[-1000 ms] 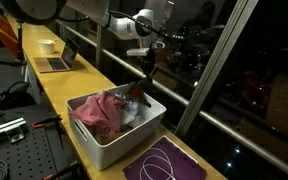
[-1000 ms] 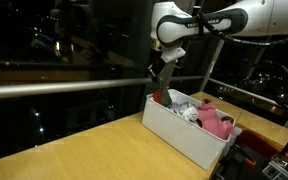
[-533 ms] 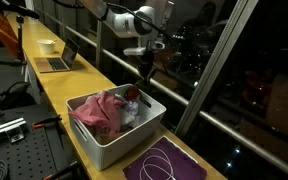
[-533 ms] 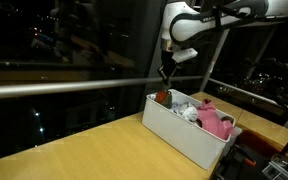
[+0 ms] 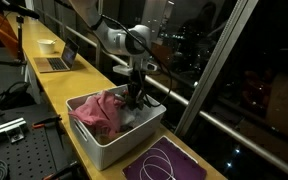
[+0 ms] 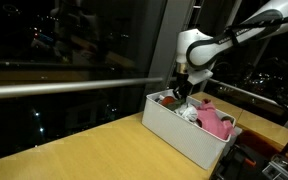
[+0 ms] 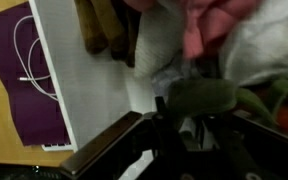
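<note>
Far left of the wrist view: purple mat (image 7: 6, 75) with a looped white cable (image 7: 29, 60) on the yellow table (image 7: 4, 150). Next, the wall of the white bin (image 7: 84, 90), running top to bottom. Inside, along the top edge: brown cloth (image 7: 104, 25), white cloth (image 7: 169, 55), pink cloth (image 7: 209, 25). Lower right of centre: gripper (image 7: 196, 135) just dipping in at the top of the laundry, a dark grey-green cloth (image 7: 199, 95) bunched just ahead of the fingers. Jaws partly open and opening; impossible to tell any hold on fabric in the dark blur. Judged as the dip into the bin, at its far corner in both exterior views. Next move: calls for a straight path clear of the bin wall, without snagging neighbouring cloth.
</note>
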`<move>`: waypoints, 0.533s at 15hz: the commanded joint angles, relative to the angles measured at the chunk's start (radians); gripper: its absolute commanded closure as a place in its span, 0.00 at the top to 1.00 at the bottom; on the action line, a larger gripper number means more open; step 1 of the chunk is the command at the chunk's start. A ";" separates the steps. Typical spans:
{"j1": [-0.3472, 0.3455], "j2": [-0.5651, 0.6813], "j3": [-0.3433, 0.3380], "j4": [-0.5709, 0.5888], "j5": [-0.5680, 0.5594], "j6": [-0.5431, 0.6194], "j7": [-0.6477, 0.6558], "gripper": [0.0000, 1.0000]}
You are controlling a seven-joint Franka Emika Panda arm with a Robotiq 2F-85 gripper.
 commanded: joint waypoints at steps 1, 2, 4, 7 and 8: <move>-0.028 -0.137 -0.019 -0.252 -0.015 0.111 0.024 0.58; -0.037 -0.169 -0.027 -0.307 -0.021 0.138 0.026 0.67; -0.051 -0.248 -0.048 -0.418 -0.043 0.184 0.028 0.80; -0.062 -0.389 -0.075 -0.560 -0.097 0.219 0.044 0.99; -0.067 -0.431 -0.074 -0.591 -0.111 0.224 0.052 1.00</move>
